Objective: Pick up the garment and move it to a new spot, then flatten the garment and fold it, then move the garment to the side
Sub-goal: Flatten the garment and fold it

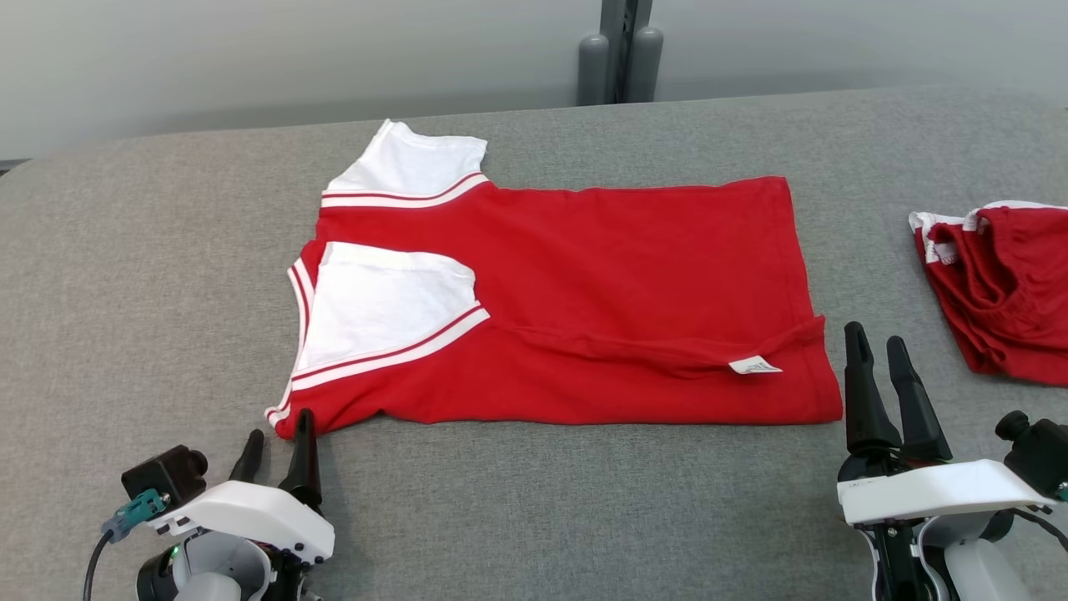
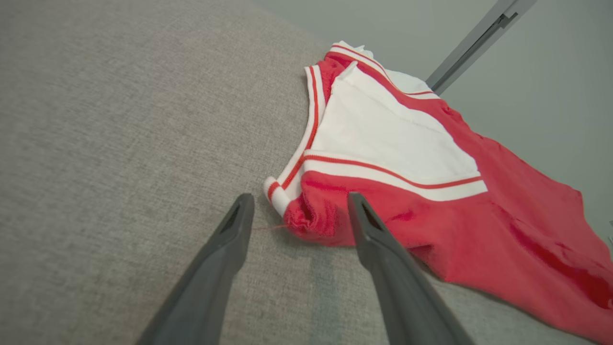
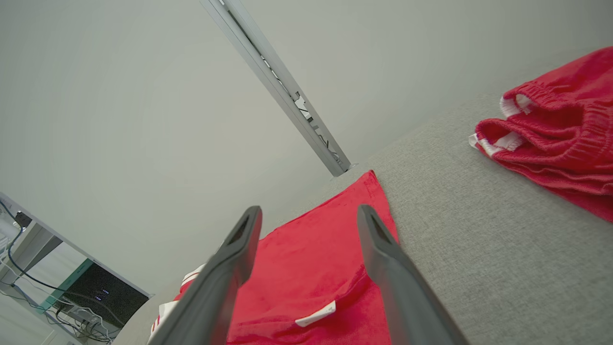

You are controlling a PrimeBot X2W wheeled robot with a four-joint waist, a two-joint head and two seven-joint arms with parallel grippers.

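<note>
1. Head view: the red short-sleeved shirt with white, red-striped sleeves (image 1: 584,275) lies spread flat across the middle of the grey fabric-covered desk (image 1: 125,292). Its collar end points toward the left edge and its hem toward the right.
2. Its near long side looks turned in over the body. One sleeve lies on the red front, and a small white care label (image 1: 755,366) shows near the hem. I judge the moving and flattening done and the folding begun; more folds and the shift to the side are left.
3. A second, crumpled red garment with white trim (image 1: 1001,292) lies by the desk's right edge, apart from the shirt.
4. The left gripper (image 1: 279,426) sits low at the shirt's near left corner, jaws spread and pinching nothing. In the left wrist view that corner lies between its fingers.
5. The right gripper (image 1: 874,335) stands just beside the near hem corner, pointing toward the far edge, with its jaws spread and empty.
</note>
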